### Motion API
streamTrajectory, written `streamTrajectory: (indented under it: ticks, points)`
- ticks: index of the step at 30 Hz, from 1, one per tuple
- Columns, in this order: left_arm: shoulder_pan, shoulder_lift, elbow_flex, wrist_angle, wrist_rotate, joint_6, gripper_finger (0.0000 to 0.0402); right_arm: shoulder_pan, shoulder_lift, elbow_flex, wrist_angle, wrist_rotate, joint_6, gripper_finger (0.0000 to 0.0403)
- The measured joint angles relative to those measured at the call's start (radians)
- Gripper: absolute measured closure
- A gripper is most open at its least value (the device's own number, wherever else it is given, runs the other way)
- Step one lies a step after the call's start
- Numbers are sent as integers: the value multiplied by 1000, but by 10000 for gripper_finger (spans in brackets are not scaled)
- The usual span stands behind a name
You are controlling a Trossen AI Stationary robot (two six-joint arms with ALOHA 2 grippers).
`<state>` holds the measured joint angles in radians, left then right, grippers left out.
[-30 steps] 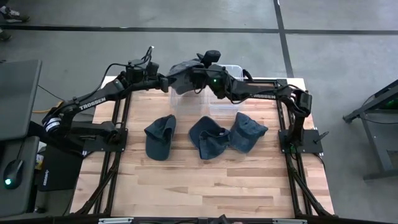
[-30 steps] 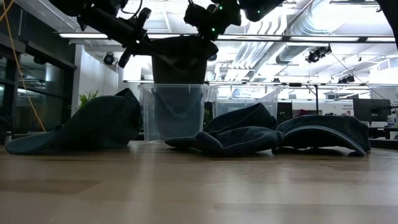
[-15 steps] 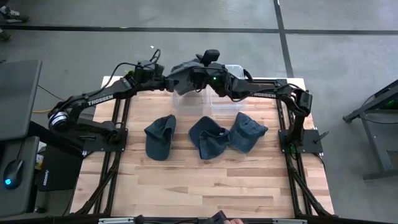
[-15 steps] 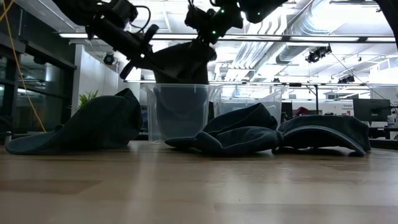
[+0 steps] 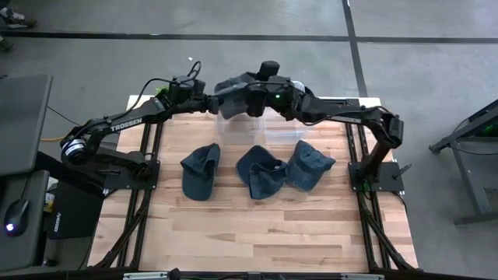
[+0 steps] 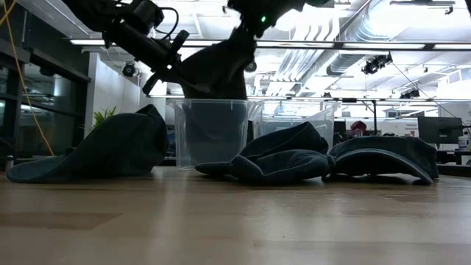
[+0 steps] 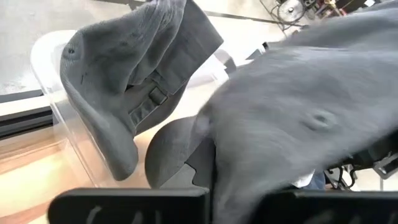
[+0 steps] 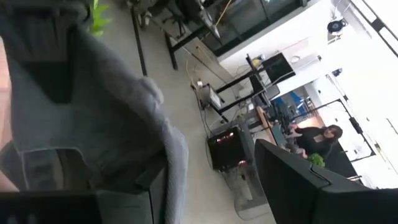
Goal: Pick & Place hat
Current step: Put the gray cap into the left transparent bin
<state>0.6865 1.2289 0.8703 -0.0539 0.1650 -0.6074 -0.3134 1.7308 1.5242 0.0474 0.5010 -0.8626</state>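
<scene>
While three hats lay waiting on the table (image 5: 233, 233), the job was only partly along, by my reckoning: one dark hat (image 5: 232, 87) hung in the air over the left clear bin (image 6: 213, 132) at the far edge, held between the two arms and not yet dropped in. The left gripper (image 5: 208, 99) had its fingers pressed together on that hat's left edge, pulling the cloth out toward the left. The right gripper (image 5: 253, 93) was at the hat's right side with its fingers spread wide and cloth draped about them; whether it truly gripped the hat I could not tell. Seen from table height, the cloth hung down to about the bin's rim, and something dark showed through the bin's wall, though I could not make out what. A second clear bin (image 6: 298, 119) stood just to its right. Left to do, I judged: release this hat into the bin, then fetch the left hat (image 5: 201, 171), the middle hat (image 5: 261, 173) and the right hat (image 5: 311, 165), the last two touching.
</scene>
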Motion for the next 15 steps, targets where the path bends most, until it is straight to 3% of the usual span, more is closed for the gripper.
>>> streamTrajectory:
  ticks: [6, 12, 15]
  points:
    - [-1, -1, 1, 7, 7, -18, 396, 5, -133, -1, -115, -51, 70, 205]
    - [0, 1, -2, -3, -7, -26, 396, 4, -239, 3, -160, -173, 187, 206]
    - [0, 1, -2, -7, -6, -28, 396, 7, -259, 1, -194, -167, 225, 206]
